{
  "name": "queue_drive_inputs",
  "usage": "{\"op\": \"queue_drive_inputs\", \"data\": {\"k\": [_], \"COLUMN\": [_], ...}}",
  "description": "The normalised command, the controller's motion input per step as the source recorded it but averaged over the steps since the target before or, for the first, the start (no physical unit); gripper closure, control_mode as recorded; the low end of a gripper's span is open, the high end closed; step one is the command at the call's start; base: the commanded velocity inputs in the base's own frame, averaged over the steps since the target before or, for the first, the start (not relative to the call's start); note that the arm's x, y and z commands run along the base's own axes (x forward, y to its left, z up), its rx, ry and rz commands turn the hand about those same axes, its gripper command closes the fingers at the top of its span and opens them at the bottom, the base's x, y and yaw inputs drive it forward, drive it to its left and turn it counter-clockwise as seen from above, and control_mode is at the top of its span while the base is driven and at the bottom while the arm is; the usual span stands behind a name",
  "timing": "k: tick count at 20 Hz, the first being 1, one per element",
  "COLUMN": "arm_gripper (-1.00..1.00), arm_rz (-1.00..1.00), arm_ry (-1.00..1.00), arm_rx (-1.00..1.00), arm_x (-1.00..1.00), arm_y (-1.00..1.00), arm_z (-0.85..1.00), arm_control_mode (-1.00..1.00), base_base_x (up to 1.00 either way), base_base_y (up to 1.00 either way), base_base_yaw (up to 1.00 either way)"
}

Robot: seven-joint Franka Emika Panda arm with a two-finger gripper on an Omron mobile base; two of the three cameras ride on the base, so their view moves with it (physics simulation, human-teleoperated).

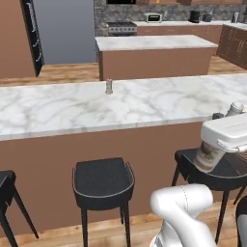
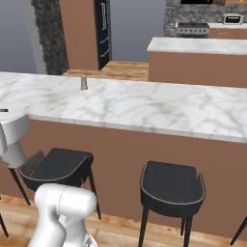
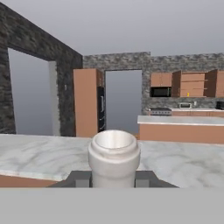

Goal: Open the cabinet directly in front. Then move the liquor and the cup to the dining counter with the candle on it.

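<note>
One bottle (image 3: 113, 157) sits upright, clamped between the partly closed gripper (image 3: 113, 178) jaws; the marble counter (image 1: 72, 108) lies just ahead of the hand, candle (image 1: 109, 87) beyond.

Surfaces as I see them from the console: dining counter (image 1: 72, 108), polished white marble with grey veining, on a smooth matt brown wood base; island (image 1: 154, 43) behind it, same marble top, same brown wood sides. Stools (image 1: 102, 181), matt black seats on thin dark legs, probably metal. Floor (image 1: 62, 73), warm wood planks, low sheen. Candle (image 1: 109, 87), dull greyish-beige, smooth. Bottle (image 3: 114, 155) in my gripper (image 3: 113, 178), pale, smooth, faintly glossy at the mouth; I read a paper-like label lower down from the left base view. Back wall (image 3: 118, 61), rough dark stone. Cabinet (image 3: 192, 84), flat brown wood.
</note>
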Motion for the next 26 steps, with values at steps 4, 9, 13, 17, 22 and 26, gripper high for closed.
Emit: {"op": "queue_drive_inputs", "data": {"k": [4, 9, 13, 17, 22, 26], "arm_gripper": [1.0, 1.0, 1.0, 1.0, 1.0, 1.0], "arm_rz": [0.0, 0.0, 0.0, 0.0, 0.0, 0.0], "arm_ry": [0.0, 0.0, 0.0, 0.0, 0.0, 0.0], "arm_rx": [0.0, 0.0, 0.0, 0.0, 0.0, 0.0], "arm_x": [0.0, 0.0, 0.0, 0.0, 0.0, 0.0], "arm_y": [0.0, 0.0, 0.0, 0.0, 0.0, 0.0], "arm_z": [0.0, 0.0, 0.0, 0.0, 0.0, 0.0], "arm_control_mode": [1.0, 1.0, 1.0, 1.0, 1.0, 1.0], "base_base_x": [0.68, 0.62, 0.6, 0.52, 0.3, 0.11], "base_base_y": [0.0, 0.01, 0.0, 0.0, 0.0, 0.0], "base_base_yaw": [-0.15, -0.14, -0.07, -0.03, -0.01, 0.0]}}
